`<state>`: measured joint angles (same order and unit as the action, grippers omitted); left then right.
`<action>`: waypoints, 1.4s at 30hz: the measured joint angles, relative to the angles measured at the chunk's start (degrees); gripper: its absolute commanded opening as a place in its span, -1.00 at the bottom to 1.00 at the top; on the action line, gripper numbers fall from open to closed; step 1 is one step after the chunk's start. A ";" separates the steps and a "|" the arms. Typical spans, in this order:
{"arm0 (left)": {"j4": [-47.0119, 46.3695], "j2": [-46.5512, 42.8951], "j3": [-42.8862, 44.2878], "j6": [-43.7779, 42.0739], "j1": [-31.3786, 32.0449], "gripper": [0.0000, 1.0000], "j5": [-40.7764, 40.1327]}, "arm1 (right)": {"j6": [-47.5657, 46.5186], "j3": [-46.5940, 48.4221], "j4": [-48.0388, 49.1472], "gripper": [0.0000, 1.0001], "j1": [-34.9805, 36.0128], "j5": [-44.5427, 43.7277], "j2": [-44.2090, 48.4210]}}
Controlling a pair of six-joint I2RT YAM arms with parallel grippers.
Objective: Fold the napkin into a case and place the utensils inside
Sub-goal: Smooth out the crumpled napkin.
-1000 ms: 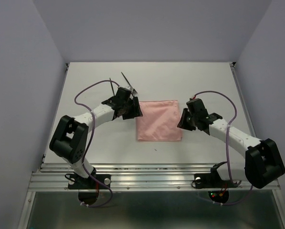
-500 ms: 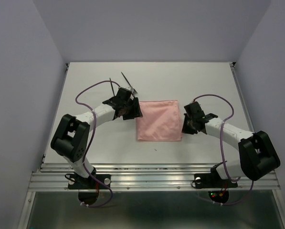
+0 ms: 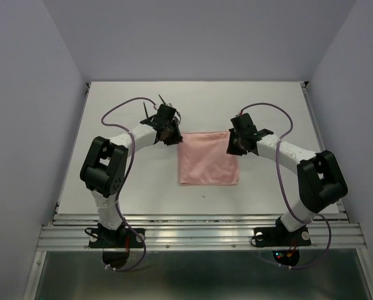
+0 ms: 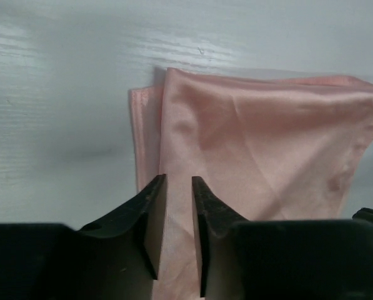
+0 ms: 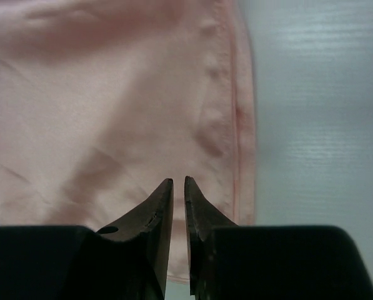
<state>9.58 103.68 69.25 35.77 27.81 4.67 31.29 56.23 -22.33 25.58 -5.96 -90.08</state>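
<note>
One white counter (image 3: pixel 267 187) carries your two arms (image 3: pixel 136 134) and one pink napkin (image 3: pixel 208 159), which lies flat at centre in folded layers. It is near-square, with its slightly longer axis running left to right. Your left claw (image 4: pixel 178 187) sits at the napkin's far left corner, jaws narrowly apart over the cloth, while your right claw (image 5: pixel 178 182) at the far right corner has its tips almost together; whether it pinches cloth cannot be told. Two slim black utensils (image 3: pixel 161 100) poke out just beyond the left claw.
</note>
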 measured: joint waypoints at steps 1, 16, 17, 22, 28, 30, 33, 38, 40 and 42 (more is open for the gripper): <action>0.13 0.70 0.57 0.28 -0.28 -0.46 -0.17 | -0.28 1.90 0.28 -0.49 0.15 0.68 -1.46; -0.46 10.95 6.64 1.42 -5.46 -0.89 1.57 | -1.53 26.01 0.79 -0.26 11.80 2.47 -21.75; -0.63 11.63 7.41 1.38 -5.73 -0.89 2.03 | -1.53 27.43 0.72 -0.19 12.22 2.40 -23.15; -1.49 12.68 8.41 1.31 -5.86 -0.89 2.95 | -1.51 32.57 -0.13 -0.15 14.12 1.84 -27.80; -1.97 12.87 8.48 1.16 -6.19 -0.90 3.65 | -1.49 37.51 -0.63 -0.14 15.28 1.40 -31.67; -1.99 12.87 8.46 1.14 -6.29 -0.90 3.69 | -1.46 38.49 -0.70 -0.15 15.39 1.27 -32.39; -2.21 12.87 8.33 1.14 -6.62 -0.90 4.11 | -1.27 40.11 -1.03 -0.23 15.76 0.72 -34.01; -2.84 12.87 8.00 1.14 -7.26 -0.91 4.83 | -0.83 41.72 -1.31 -0.73 15.89 0.11 -36.68; -3.06 12.87 7.91 1.14 -7.34 -0.91 5.03 | -0.55 41.72 -1.46 -0.89 15.91 -0.15 -37.20; -3.61 12.85 7.61 1.14 -7.43 -0.91 5.40 | -0.17 41.77 -1.57 -0.99 16.00 -0.66 -37.29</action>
<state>5.98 116.53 76.86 36.91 20.38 10.07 31.11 98.00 -23.90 41.58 -6.61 -127.37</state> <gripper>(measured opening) 0.079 0.044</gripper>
